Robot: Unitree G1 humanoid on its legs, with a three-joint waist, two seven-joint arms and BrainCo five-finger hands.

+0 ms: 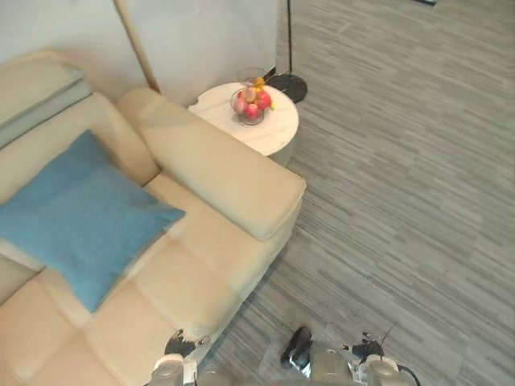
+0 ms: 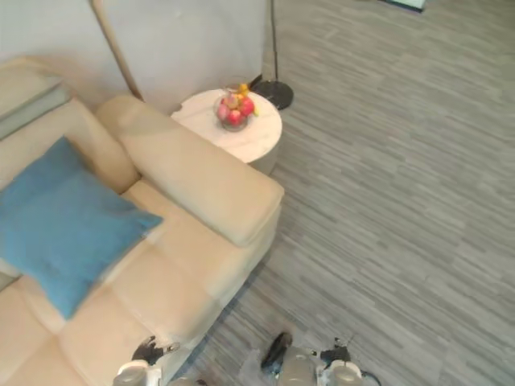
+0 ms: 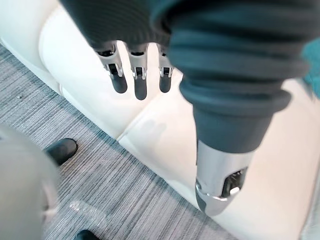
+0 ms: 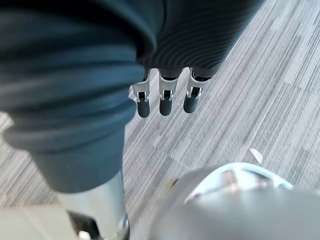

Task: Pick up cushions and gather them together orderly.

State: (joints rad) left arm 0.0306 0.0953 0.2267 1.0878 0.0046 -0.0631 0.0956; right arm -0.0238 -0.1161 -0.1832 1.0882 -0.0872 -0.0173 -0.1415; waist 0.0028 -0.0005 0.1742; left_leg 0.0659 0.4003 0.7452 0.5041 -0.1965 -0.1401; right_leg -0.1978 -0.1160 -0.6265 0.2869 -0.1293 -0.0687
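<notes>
A blue square cushion (image 1: 80,217) leans against the backrest of a cream sofa (image 1: 201,265), on its left seat. My left hand (image 3: 140,82) hangs over the front edge of the sofa seat (image 3: 165,130), fingers straight, holding nothing. Over the grey striped floor (image 4: 250,100) beside the sofa, my right hand (image 4: 165,102) hangs with straight fingers and is also empty. Both hands are well short of the cushion.
The sofa's wide armrest (image 1: 217,169) runs along its right side. Behind it stands a round white side table (image 1: 269,133) with a glass bowl of fruit (image 1: 251,103). A floor lamp's black base (image 1: 288,84) sits by the wall. Grey floor spreads to the right.
</notes>
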